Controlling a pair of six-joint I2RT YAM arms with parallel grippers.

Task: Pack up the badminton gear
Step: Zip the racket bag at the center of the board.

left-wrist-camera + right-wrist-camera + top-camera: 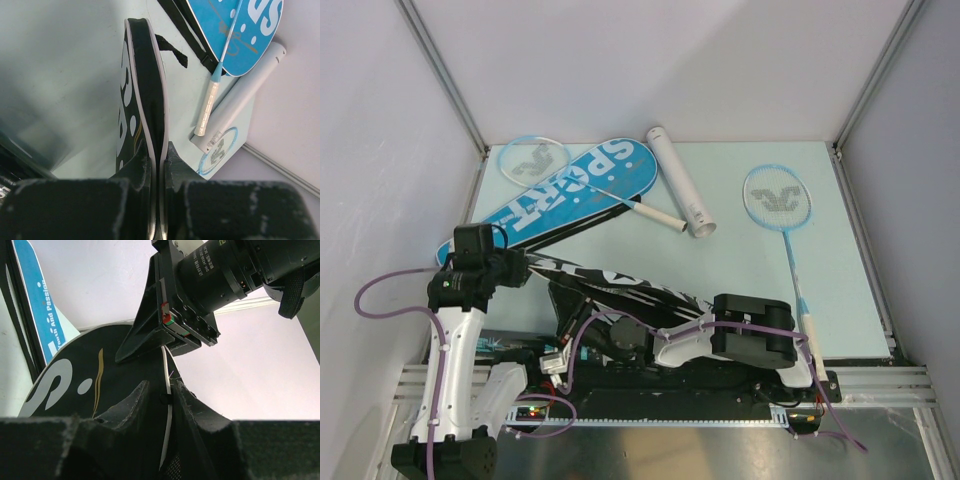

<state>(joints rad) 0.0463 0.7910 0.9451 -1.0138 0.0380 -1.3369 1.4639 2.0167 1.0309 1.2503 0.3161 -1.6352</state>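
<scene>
Clamping flat black cover [142,95], white-piped edge; left jaws shut, right still closing.

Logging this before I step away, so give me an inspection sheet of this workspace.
Surface: pale green tabletop, flat.
Job's things: blue SPORT cover with a light-blue-headed racket lying across it; white shuttle tube beside; second racket at right; black cover in left pincer.
Clutter: nothing seen.
Pincers: left pincer shut and right pincer still closing on the black cover's edge.
Cables: purple cables along both arms.
Surroundings: white walls, metal frame rails.
</scene>
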